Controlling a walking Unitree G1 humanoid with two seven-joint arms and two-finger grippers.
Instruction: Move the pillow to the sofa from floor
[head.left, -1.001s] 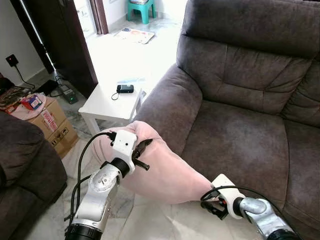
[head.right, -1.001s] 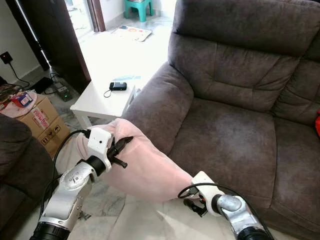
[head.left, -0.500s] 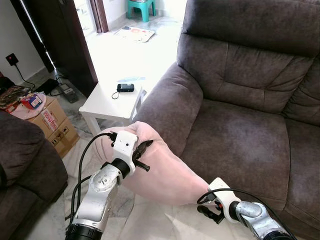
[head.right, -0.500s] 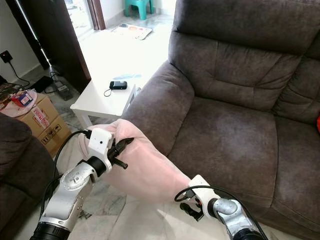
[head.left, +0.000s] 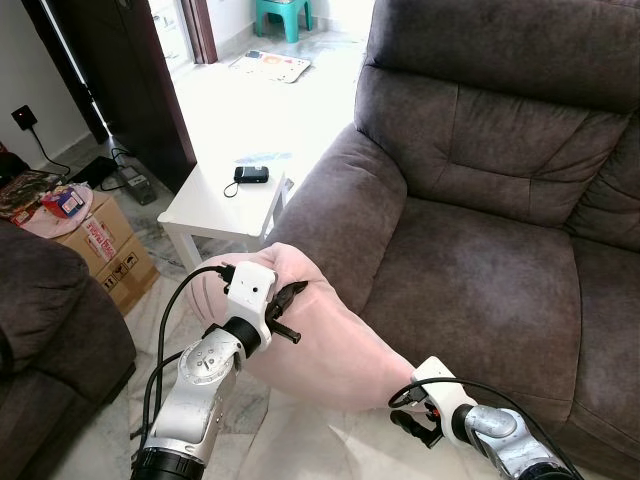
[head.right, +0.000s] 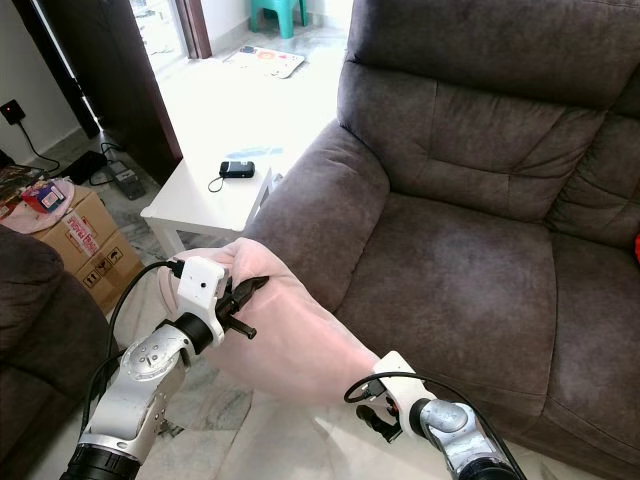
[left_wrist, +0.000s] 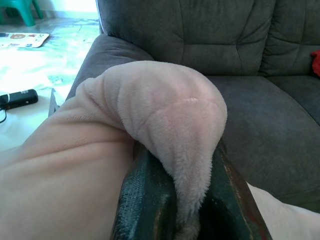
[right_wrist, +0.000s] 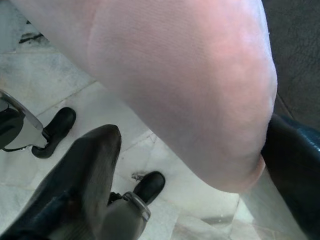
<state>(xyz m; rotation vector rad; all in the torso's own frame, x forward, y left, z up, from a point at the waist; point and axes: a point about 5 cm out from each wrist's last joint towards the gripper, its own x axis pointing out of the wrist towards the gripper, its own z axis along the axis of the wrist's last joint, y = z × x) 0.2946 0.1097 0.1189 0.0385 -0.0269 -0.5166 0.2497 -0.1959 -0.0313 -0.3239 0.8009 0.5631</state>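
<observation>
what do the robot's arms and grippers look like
Both arms are silver metal with rounded joints. Each wrist carries a white, boxy housing, and a black cable loops from it back along the arm. The left gripper and the right gripper each have two long black fingers, which show a dull, slightly textured surface close up.

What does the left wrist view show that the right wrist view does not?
Left wrist view alone: the left gripper with its fingers pinching a fold of the pink pillow, the sofa seat beyond, and a black device on the white table. Right wrist view alone: the pillow's rounded end over the marble floor, between the right gripper's spread fingers. Both share pillow and sofa.
</observation>
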